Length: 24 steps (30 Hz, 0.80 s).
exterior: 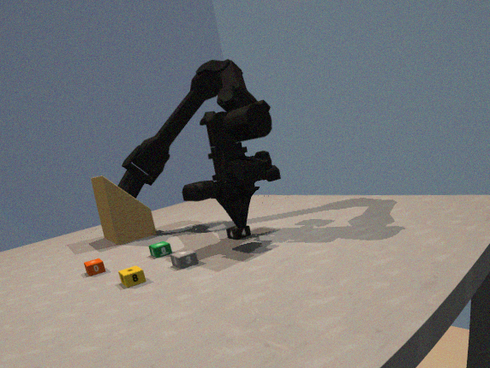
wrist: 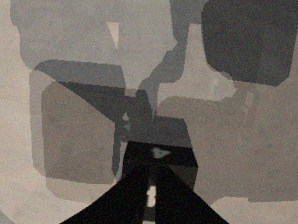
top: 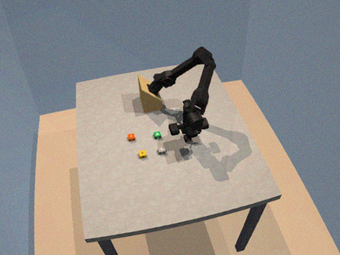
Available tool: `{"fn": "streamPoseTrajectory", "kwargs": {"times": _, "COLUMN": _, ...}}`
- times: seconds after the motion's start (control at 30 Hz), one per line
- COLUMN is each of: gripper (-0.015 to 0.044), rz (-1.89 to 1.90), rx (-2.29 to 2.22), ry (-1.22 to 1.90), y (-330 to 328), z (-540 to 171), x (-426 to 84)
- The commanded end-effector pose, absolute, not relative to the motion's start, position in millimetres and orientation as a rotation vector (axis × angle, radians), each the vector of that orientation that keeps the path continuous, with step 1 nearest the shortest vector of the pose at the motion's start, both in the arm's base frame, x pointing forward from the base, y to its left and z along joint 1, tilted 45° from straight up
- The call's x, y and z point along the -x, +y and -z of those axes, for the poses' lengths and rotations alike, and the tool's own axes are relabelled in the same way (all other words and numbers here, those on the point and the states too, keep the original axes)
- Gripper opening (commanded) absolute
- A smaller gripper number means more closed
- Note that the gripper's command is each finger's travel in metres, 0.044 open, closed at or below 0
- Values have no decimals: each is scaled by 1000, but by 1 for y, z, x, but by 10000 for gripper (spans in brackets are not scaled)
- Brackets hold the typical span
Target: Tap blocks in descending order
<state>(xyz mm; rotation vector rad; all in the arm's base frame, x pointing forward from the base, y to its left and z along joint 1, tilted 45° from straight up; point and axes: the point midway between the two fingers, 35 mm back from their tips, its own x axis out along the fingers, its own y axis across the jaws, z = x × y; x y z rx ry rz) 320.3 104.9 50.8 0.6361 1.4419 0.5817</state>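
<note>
— Where is the gripper [exterior: 238, 228] right now?

— Low over the bench [exterior: 300, 291], pointing straight down, its tips right at the black block [exterior: 238, 232]. In the exterior view the tips meet the block's top. The wrist view shows the two fingers almost together, only a thin slit between them, and the black block [wrist: 157, 151] sits just ahead of the tips. The jaws are nearly closed and nothing is clamped between them.

— And the other blocks?

— All to one side of it. The grey block [exterior: 184, 258] is the nearest, lying partly in the arm's shadow. The green block [exterior: 160, 249] is just behind the grey one, towards the wedge. The yellow block [exterior: 132, 276] shows an 8 and sits closest to the bench's front. The orange block [exterior: 94, 266] is the farthest from the gripper. The digits on the orange, green and grey ones are too small to read with certainty.

— Anything standing in the way?

— A tan wedge [exterior: 121, 212] stands upright behind the blocks, near the arm's base [exterior: 139, 164]. It is well apart from the gripper. From the top view the green block [top: 157, 135] and the grey block are near the arm's wrist, while the yellow block [top: 142, 154] and the orange block [top: 131, 136] lie clear of it. The black block is hidden under the wrist in that view.
</note>
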Motion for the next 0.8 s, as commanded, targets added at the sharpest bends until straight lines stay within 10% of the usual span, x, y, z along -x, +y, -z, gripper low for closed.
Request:
{"fn": "streamPoseTrajectory", "kwargs": {"times": 0.0, "gripper": 20, "rz": -580, "rx": -645, "ry": 1450, "y": 106, "z": -48, "x": -319}}
{"fn": "streamPoseTrajectory", "kwargs": {"times": 0.77, "gripper": 20, "rz": -575, "rx": -641, "ry": 1452, "y": 22, "z": -120, "x": -319}}
